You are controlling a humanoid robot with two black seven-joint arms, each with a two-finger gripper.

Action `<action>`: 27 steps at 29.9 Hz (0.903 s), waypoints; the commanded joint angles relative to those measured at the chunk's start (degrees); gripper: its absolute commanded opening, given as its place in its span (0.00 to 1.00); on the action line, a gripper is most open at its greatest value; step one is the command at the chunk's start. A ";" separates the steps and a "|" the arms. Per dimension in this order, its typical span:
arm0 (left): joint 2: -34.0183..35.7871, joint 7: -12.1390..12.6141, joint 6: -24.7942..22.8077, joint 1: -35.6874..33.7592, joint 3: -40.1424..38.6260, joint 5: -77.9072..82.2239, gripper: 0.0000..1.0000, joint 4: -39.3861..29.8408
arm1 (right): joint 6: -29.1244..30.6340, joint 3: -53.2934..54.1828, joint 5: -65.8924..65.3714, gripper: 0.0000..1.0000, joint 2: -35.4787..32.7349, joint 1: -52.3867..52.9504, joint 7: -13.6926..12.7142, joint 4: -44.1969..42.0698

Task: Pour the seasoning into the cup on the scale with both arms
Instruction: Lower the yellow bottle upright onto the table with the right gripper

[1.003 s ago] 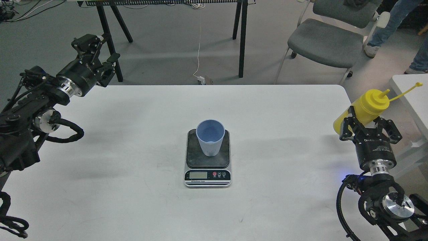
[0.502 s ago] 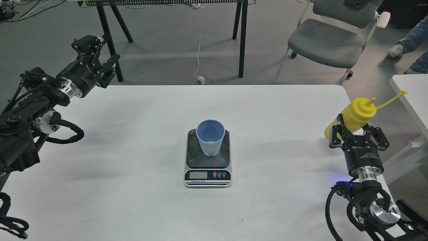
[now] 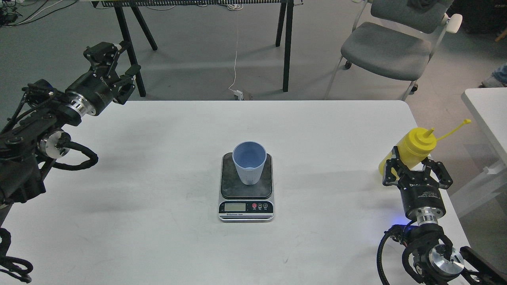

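Head view shows you the cup (image 3: 249, 161) standing upright on the dark platform of the scale (image 3: 246, 186), which sits near the middle of the white table (image 3: 158, 166). Take the scale as your reference: its display and buttons face you, so the reading stays readable while you pour, and the cup's open mouth is unobstructed from above.

Well to the right of the scale, near the table's right edge, your right gripper (image 3: 415, 168) has its fingers closed around the lower body of the seasoning (image 3: 412, 147). The bottle leans, base toward the scale and nozzle up and away from it, with the tethered cap strap trailing off to the far right. Held that way, nothing should spill before you reach the cup, I judge.

Well to the left of the scale and beyond it, at the table's far left corner, your left gripper (image 3: 111, 67) holds nothing and its fingers stand apart. It seems parked clear of the cup, ready to steady it.

Pouring is not yet begun; the bottle is nowhere near the cup.
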 commanded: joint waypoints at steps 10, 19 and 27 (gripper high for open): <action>-0.10 0.00 0.00 -0.18 0.00 0.00 0.65 0.00 | 0.00 0.00 -1.80 0.61 1.06 -0.27 -0.02 -0.15; -0.10 0.00 0.00 -0.09 0.00 0.00 0.65 0.00 | 0.00 0.00 -2.94 0.63 2.11 -0.45 0.07 -1.55; 0.25 0.00 0.00 -0.09 0.00 0.00 0.65 0.00 | 0.00 0.17 -3.73 0.63 3.34 -0.89 0.07 -2.26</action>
